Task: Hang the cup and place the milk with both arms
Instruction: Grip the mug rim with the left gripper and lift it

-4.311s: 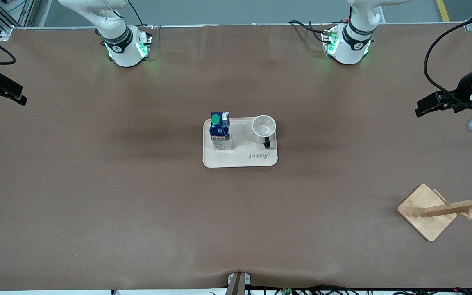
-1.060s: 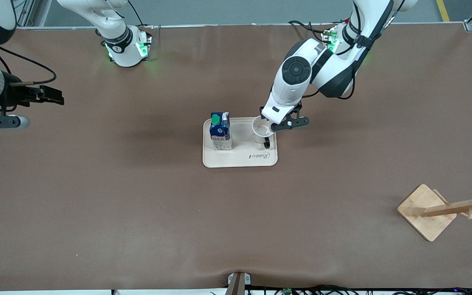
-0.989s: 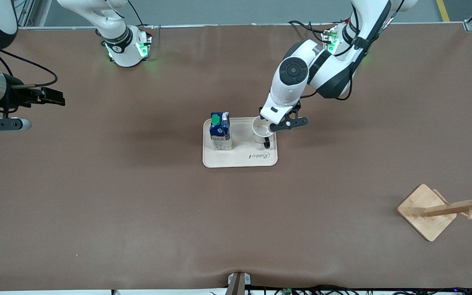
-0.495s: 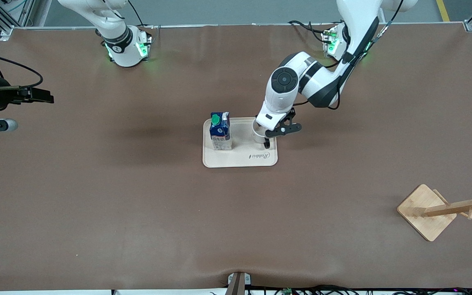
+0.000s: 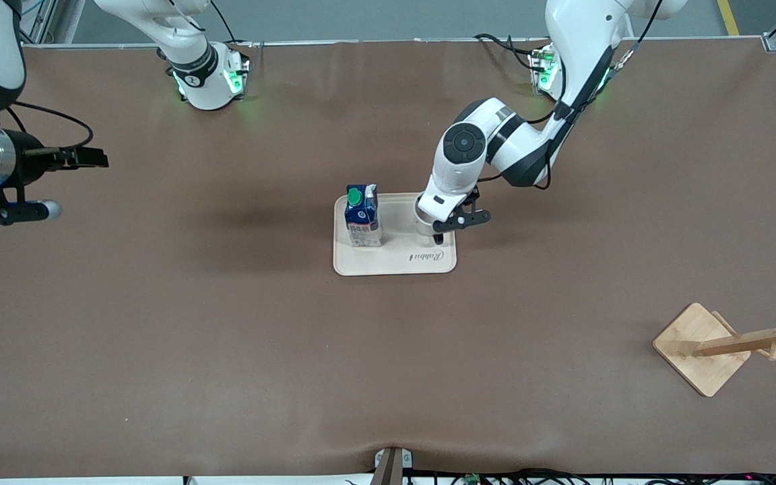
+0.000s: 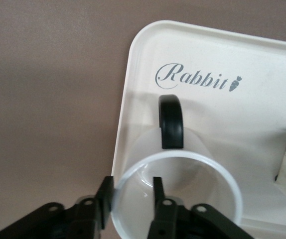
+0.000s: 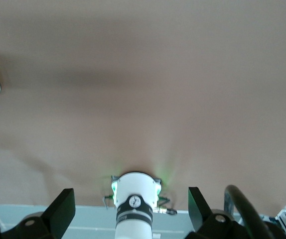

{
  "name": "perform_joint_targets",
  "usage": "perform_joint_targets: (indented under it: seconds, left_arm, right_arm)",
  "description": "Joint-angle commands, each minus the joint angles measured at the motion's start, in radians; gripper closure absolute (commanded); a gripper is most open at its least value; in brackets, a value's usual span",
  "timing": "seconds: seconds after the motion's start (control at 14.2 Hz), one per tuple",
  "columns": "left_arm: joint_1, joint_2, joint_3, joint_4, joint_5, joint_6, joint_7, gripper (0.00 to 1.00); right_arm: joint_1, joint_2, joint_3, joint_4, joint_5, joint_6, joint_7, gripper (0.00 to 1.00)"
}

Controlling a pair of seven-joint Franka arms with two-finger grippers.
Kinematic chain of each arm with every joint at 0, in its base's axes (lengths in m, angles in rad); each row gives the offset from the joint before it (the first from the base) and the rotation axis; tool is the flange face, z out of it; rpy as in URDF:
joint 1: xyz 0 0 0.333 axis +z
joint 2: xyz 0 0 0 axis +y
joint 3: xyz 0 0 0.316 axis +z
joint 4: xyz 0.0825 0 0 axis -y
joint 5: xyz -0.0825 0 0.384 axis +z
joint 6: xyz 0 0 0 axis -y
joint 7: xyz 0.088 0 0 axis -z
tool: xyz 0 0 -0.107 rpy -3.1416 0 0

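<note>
— Where's the cup (image 6: 178, 186)?
— On the tray (image 5: 368, 261), mid-frame, beside the milk (image 5: 362, 215).
— And the left gripper (image 6: 133, 191)?
— Straddling the cup's rim: one finger inside, one outside, parted, not yet pinching. Handle (image 6: 171, 121) pointing straight away from the fingers (rack (image 5: 731, 343) at lower right).
— Right gripper (image 5: 75, 158)?
— Waiting at the frame's left edge, spread wide, empty.

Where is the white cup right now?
The cup stands on the tray at mid-table, beside the milk, toward the left arm's end. The left pincer straddles its rim, one finger inside.
</note>
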Motion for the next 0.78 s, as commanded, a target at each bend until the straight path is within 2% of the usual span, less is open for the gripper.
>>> perform_joint_targets:
  seconds: [0.0, 0.07, 0.14, 0.35, 0.57, 0.71]
  left_arm:
    - [-0.007, 0.008, 0.001, 0.018, 0.031, 0.006, -0.024, 0.89]
    - [-0.004, 0.006, 0.001, 0.018, 0.031, 0.006, -0.024, 0.97]
    - [-0.006, 0.004, 0.001, 0.021, 0.031, 0.006, -0.024, 1.0]
    - [0.002, -0.015, 0.0, 0.03, 0.096, -0.005, -0.022, 1.0]
    - [0.019, -0.072, 0.004, 0.048, 0.109, -0.02, -0.015, 1.0]
    - [0.042, -0.088, 0.004, 0.135, 0.109, -0.151, 0.013, 1.0]
  right_arm:
    - [-0.007, 0.007, -0.001, 0.018, 0.049, 0.068, 0.0, 0.0]
    - [-0.009, 0.004, -0.001, 0.021, 0.078, 0.105, 0.0, 0.0]
    - [-0.016, 0.004, -0.003, 0.023, 0.098, 0.137, -0.002, 0.0]
    - [-0.022, -0.002, -0.004, 0.026, 0.083, 0.14, -0.004, 0.0]
    - [-0.004, 0.011, 0.0, 0.037, 0.079, 0.165, 0.006, 0.0]
    - [0.039, 0.018, 0.002, 0.024, 0.085, 0.194, 0.044, 0.0]
